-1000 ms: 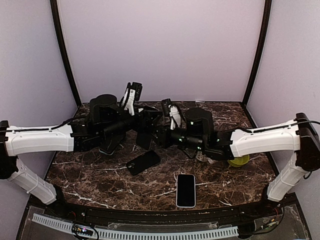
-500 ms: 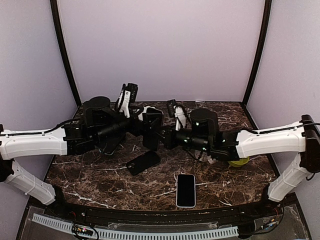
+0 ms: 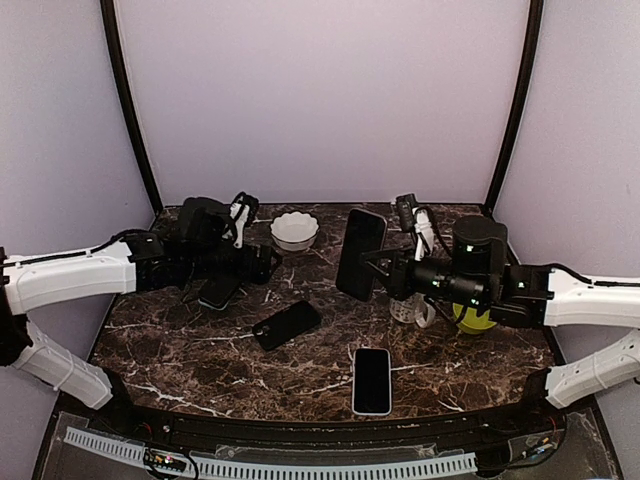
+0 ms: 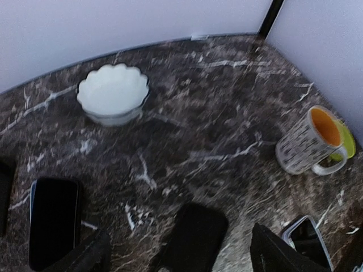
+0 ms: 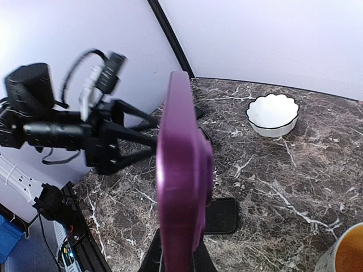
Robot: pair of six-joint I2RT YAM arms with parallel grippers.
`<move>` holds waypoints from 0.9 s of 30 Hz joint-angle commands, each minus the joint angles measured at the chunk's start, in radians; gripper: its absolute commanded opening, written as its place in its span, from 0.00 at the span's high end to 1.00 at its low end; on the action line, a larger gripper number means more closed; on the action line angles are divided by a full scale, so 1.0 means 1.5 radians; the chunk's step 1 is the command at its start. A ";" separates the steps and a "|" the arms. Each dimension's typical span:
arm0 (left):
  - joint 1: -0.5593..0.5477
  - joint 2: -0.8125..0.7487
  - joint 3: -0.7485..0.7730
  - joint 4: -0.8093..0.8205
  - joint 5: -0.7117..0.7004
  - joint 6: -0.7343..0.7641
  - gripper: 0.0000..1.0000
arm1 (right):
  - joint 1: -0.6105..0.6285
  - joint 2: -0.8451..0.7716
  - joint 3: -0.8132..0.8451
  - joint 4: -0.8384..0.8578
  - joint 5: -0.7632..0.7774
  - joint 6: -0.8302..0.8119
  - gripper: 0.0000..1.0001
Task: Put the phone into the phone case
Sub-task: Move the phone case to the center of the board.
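Observation:
My right gripper (image 3: 378, 266) is shut on a purple phone case (image 3: 360, 252) and holds it upright above the table. In the right wrist view the case (image 5: 180, 170) is edge-on, clamped at its lower end by my gripper (image 5: 180, 252); I cannot tell whether a phone sits inside. My left gripper (image 3: 264, 263) is open and empty, pulled back to the left. In its view (image 4: 181, 256) it hovers over a black phone-shaped slab (image 4: 193, 238) lying flat (image 3: 287, 324). A white-edged phone (image 3: 372, 380) lies near the front edge.
A white scalloped bowl (image 3: 295, 230) stands at the back centre. A patterned mug (image 3: 413, 310) and a yellow-green dish (image 3: 478, 322) sit under my right arm. Another dark phone (image 3: 218, 290) lies under my left arm, also in the left wrist view (image 4: 54, 221).
Both grippers met at the purple case over the table's middle. The left has let go and drawn back left; the right has carried the case to the right and stood it upright.

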 commanded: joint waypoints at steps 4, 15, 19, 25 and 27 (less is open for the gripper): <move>0.037 0.175 0.016 -0.188 0.044 0.013 0.39 | -0.002 -0.059 -0.031 0.006 0.033 0.001 1.00; 0.049 0.307 0.042 -0.184 0.144 0.040 0.50 | -0.002 -0.055 -0.053 0.010 0.012 0.022 1.00; 0.048 0.323 0.040 -0.200 0.152 0.055 0.54 | -0.002 -0.061 -0.058 0.010 0.016 0.022 1.00; 0.042 0.374 0.081 -0.263 0.210 0.100 0.97 | -0.003 -0.071 -0.054 0.002 0.016 0.018 1.00; 0.037 0.365 0.089 -0.281 0.213 0.128 1.00 | -0.002 -0.075 -0.053 -0.006 0.016 0.018 1.00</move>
